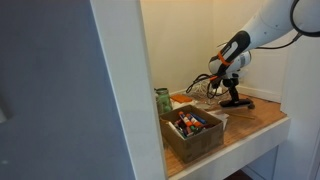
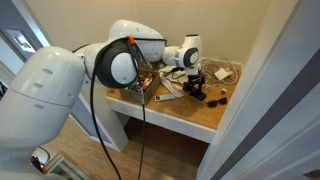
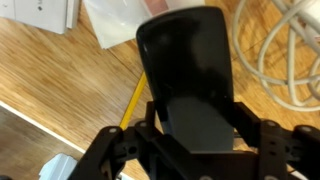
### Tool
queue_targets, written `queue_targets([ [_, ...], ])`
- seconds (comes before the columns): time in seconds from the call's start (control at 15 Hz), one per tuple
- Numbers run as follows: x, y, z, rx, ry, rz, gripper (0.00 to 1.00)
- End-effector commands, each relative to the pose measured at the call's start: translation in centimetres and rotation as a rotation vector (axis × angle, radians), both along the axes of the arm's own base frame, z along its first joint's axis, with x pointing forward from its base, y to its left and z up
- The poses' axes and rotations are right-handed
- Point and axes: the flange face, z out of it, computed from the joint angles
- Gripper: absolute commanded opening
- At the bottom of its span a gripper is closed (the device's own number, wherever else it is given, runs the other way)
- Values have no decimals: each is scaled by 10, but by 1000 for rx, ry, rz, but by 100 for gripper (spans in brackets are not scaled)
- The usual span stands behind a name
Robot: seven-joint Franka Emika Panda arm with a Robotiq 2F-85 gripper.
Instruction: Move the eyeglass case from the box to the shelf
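Observation:
My gripper (image 3: pixel 197 132) is shut on the eyeglass case (image 3: pixel 190 65), a dark oblong case that fills the middle of the wrist view. In an exterior view the gripper (image 1: pixel 234 88) holds the case (image 1: pixel 237 101) low over the wooden shelf (image 1: pixel 265 118), at or just above the board; I cannot tell if it touches. The brown open-top box (image 1: pixel 192 140) with colourful items stands at the shelf's front edge, apart from the gripper. In an exterior view the gripper (image 2: pixel 195 84) is over the shelf (image 2: pixel 190 113); the box (image 2: pixel 139 88) is partly hidden by the arm.
A green can (image 1: pixel 162 100) stands behind the box. A loose tangle of white cables (image 1: pixel 203 88) sits beside the gripper. A small black item (image 2: pixel 222 97) lies on the board. A yellow pencil (image 3: pixel 134 100), white paper (image 3: pixel 115 22) and white cable (image 3: pixel 285 60) lie under the case.

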Motion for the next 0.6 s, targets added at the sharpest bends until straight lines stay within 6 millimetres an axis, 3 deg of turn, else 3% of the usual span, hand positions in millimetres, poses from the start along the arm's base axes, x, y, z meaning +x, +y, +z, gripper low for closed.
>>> queue_targets([
  [0.0,16,3,-7,-22,-30,-77,52],
  [0.53,25,-1,-26,-41,-42,-154,52],
])
